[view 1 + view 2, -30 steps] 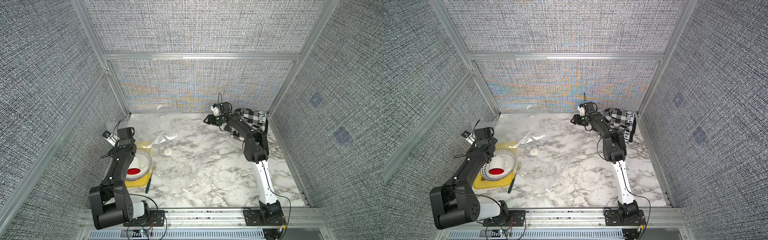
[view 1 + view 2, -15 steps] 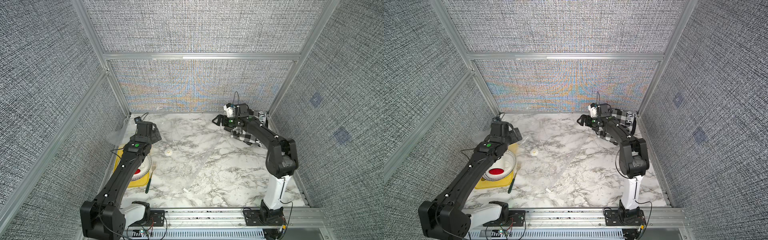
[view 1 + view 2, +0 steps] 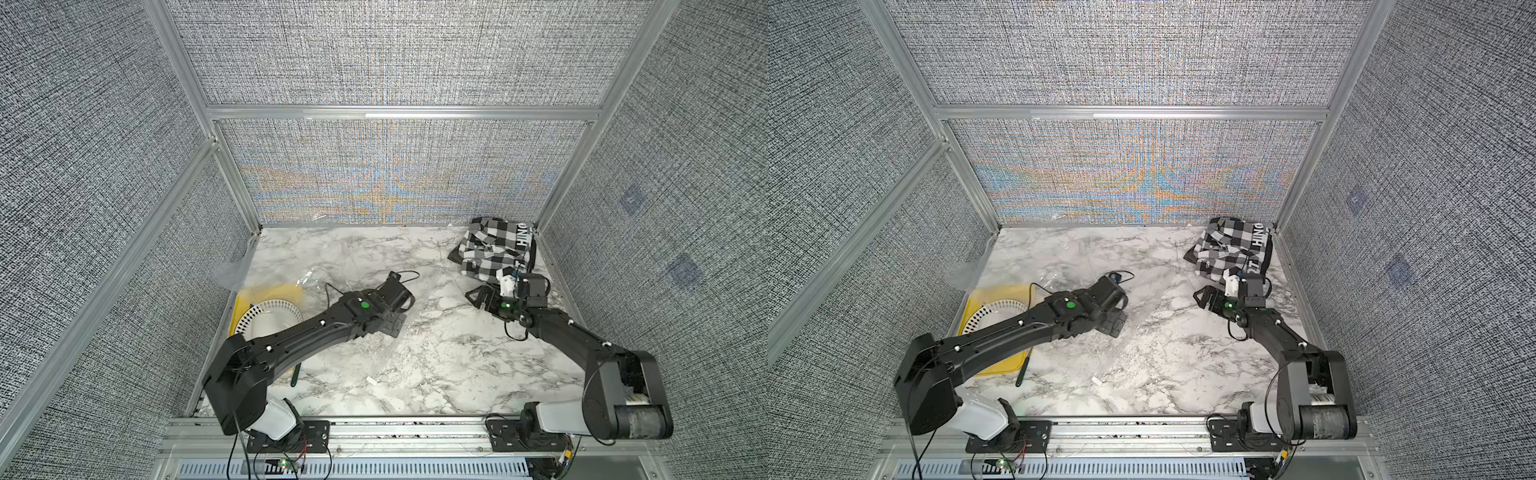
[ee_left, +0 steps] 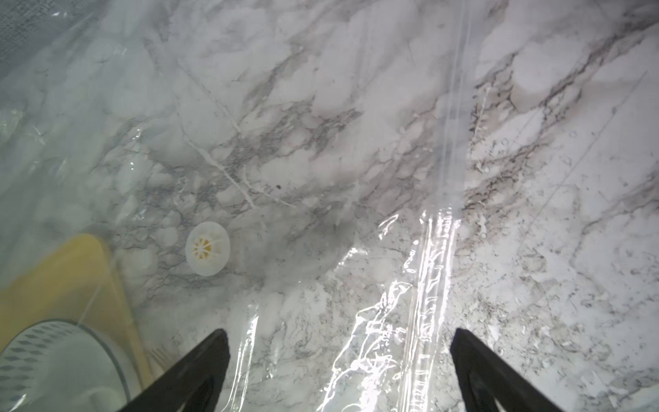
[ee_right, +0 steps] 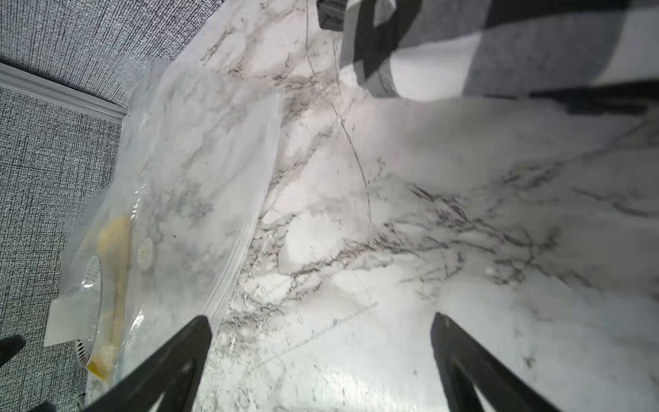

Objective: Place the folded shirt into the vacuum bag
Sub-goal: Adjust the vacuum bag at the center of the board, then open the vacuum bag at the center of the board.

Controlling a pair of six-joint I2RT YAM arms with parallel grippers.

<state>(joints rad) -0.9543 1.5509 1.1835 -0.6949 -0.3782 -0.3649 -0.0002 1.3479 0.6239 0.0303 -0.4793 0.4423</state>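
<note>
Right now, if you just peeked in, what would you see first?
The black-and-white checked shirt jumps out, lying in the far right corner of the marble table. A big clear vacuum bag lies spread over the middle and left, with the left gripper open above it. A yellow tray with a white plate sits at the left edge.

The vacuum bag (image 3: 353, 266) lies under my left jaws across the worktop's (image 3: 457, 374) left and middle, its left end over the tray (image 3: 270, 293) and plate (image 3: 270, 316). The folded shirt (image 3: 494, 249) sits in the far right corner, behind my right jaws.
</note>
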